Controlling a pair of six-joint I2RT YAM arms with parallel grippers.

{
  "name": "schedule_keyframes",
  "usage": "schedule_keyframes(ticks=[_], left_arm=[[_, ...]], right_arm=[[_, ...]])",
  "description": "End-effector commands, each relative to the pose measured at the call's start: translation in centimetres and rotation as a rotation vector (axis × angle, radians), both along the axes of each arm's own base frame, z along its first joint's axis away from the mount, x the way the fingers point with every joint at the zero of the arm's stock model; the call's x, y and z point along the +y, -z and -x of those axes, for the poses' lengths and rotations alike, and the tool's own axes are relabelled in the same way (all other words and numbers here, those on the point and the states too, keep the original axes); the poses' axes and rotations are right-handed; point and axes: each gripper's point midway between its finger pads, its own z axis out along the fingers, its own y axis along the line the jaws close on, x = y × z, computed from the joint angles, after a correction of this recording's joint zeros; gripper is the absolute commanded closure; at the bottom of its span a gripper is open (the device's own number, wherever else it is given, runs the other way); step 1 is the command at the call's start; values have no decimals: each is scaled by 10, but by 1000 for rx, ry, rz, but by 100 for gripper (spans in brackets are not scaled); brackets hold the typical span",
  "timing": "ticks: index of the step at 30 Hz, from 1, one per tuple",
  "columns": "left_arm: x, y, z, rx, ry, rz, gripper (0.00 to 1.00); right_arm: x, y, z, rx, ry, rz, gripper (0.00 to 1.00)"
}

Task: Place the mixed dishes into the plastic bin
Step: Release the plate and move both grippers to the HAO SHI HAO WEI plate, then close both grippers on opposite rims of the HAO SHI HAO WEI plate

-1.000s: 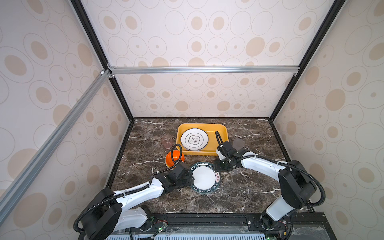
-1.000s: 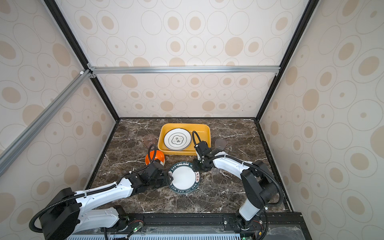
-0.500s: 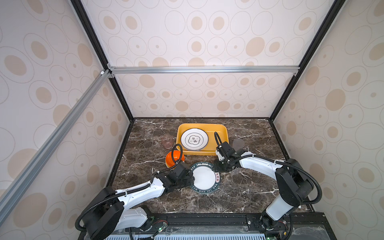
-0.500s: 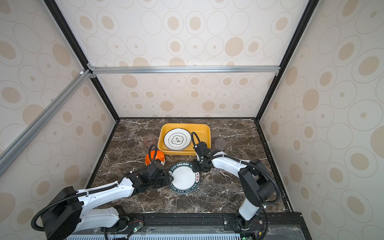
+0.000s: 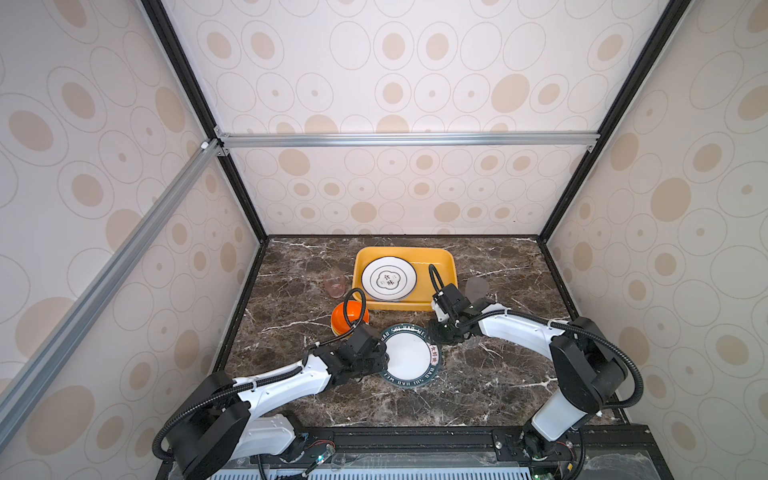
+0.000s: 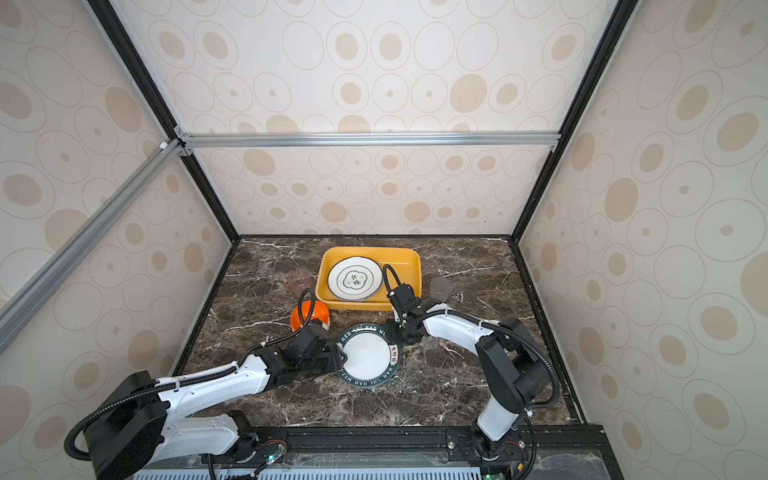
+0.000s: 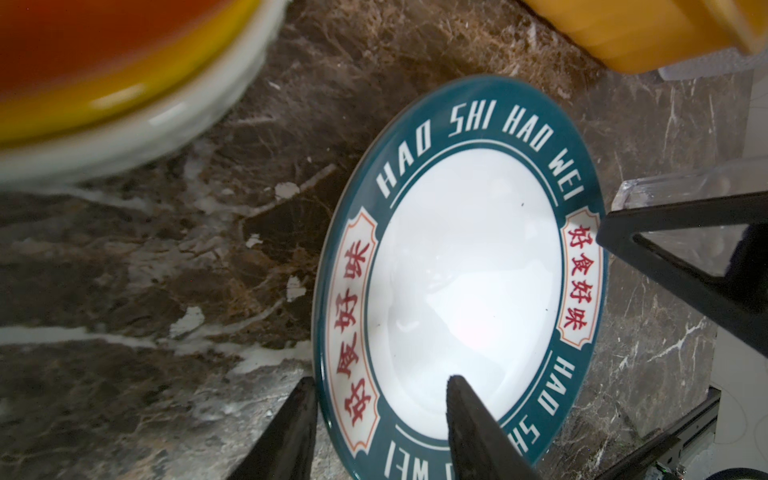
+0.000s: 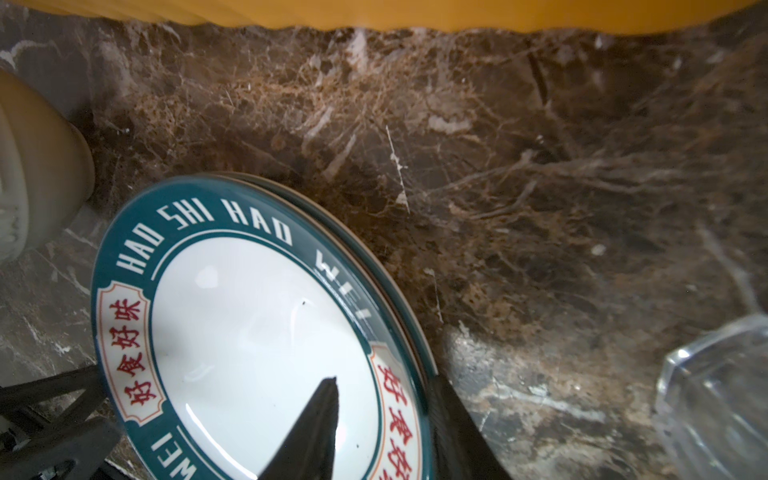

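A white plate with a teal lettered rim [image 5: 409, 356] [image 6: 368, 356] lies on the marble in front of the yellow plastic bin [image 5: 442, 266] [image 6: 409, 264]. A second white plate [image 5: 388, 278] rests inside the bin. My left gripper [image 5: 384, 359] [image 7: 381, 384] is open at the teal plate's left rim, with one finger outside the edge and one over the white centre. At the right rim my right gripper [image 5: 436, 338] [image 8: 382, 382] is open and astride in the same way, its outer finger against the edge.
Stacked orange, yellow and cream bowls [image 5: 347, 318] [image 7: 104, 83] stand left of the plate, near my left wrist. A pink cup [image 5: 334, 284] lies left of the bin and a grey cup [image 5: 477, 287] to its right. A clear cup [image 5: 471, 343] [image 8: 715, 399] sits beside my right gripper.
My right gripper has moved slightly nearer the plate's rim and its jaws have narrowed. The left gripper and the plate have hardly moved.
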Motion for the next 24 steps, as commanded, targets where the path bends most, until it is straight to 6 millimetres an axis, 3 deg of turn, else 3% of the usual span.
schedule_keyframes(ticks=[1, 24], left_arm=[[-1, 2, 1, -8, 14, -14, 50], [2, 7, 3, 3, 4, -16, 53]], right_arm=[[1, 9, 7, 24, -6, 7, 63], [1, 7, 8, 8, -14, -8, 81]])
